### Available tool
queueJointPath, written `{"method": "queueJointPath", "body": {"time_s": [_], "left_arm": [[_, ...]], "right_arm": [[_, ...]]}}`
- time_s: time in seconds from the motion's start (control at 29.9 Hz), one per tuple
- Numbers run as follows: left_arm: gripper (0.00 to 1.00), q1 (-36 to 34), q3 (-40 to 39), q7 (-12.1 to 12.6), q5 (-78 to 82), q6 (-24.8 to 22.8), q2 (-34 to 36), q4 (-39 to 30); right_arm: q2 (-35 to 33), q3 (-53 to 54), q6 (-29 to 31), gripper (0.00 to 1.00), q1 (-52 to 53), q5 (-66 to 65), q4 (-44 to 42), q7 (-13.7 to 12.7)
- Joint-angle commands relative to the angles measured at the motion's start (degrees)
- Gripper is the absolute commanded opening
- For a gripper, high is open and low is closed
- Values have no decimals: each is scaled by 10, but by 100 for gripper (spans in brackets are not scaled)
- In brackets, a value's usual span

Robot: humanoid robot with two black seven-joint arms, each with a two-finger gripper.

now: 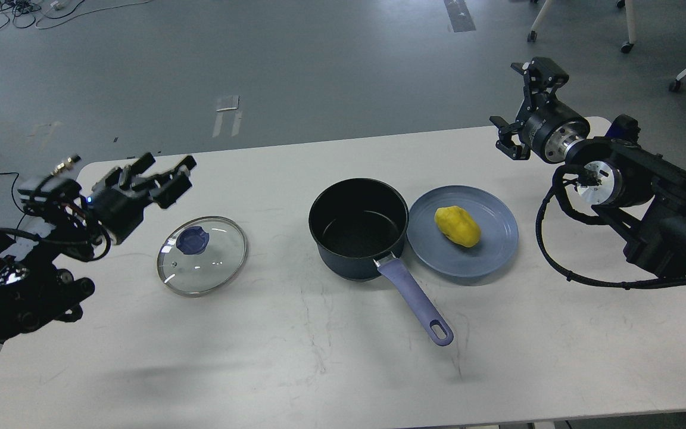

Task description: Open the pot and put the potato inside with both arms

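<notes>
**Pot uncovered, potato on the plate, both claws empty**

Head view: The pot [359,229] stands uncovered near the middle of the white worktop [295,357], its black inside bare and its lavender-blue handle [415,302] reaching toward the near edge and slightly right. The glass lid [202,255] with its blue knob lies flat on the worktop well to the left of the pot. The yellow potato [457,226] rests on a flat light-blue plate [486,262] whose rim sits just beside the pot's right wall. The left claw [164,174] hangs above the worktop up and left of the lid, fingers spread apart and holding nothing. The right claw [518,104] is raised over the far right corner of the worktop, well apart from the potato, its fingers wide apart and empty.
</notes>
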Motion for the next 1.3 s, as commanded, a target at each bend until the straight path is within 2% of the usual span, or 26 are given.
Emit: {"method": "queueJointPath", "body": {"time_s": [0.0,0.03,0.07,0.1,0.13,0.2,0.23,0.27,0.4,0.47,0.53,0.87,1.04,1.27], "left_arm": [[99,-53,-64,0,-204,-174,-23,0],[99,-62,-73,0,-236,-205,-28,1],[99,-74,-92,0,-295,-261,-41,2],[99,-75,-101,0,-323,-281,-47,2],[99,-75,-123,63,-372,-305,-61,2],[99,-74,-142,119,-407,-309,-77,2],[99,-70,-156,157,-430,-309,-93,3],[99,-63,-166,178,-442,-311,-107,5],[99,-36,-190,184,-444,-326,-121,3],[99,-19,-203,184,-443,-337,-134,3],[99,-12,-203,183,-443,-335,-136,3],[99,18,-202,177,-434,-333,-128,5],[99,27,-202,146,-433,-332,-126,4],[99,30,-202,141,-433,-332,-119,3]], "right_arm": [[-24,-64,0,100,28,-28,9,15],[-30,-78,0,100,33,-40,14,21],[-40,-105,0,100,46,-70,24,33],[-45,-117,0,100,52,-86,30,39],[-55,-140,1,100,60,-121,43,53],[-68,-162,1,100,66,-161,53,66],[-80,-183,1,100,69,-206,63,76],[-88,-202,1,100,73,-259,73,88],[-117,-250,4,100,79,-396,101,130],[-125,-316,1,100,91,-521,106,162],[-125,-350,-1,100,96,-580,107,182],[-114,-388,-2,100,95,-633,97,187],[-66,-432,-25,100,94,-634,63,187],[-38,-455,-46,100,93,-634,35,187]]}}
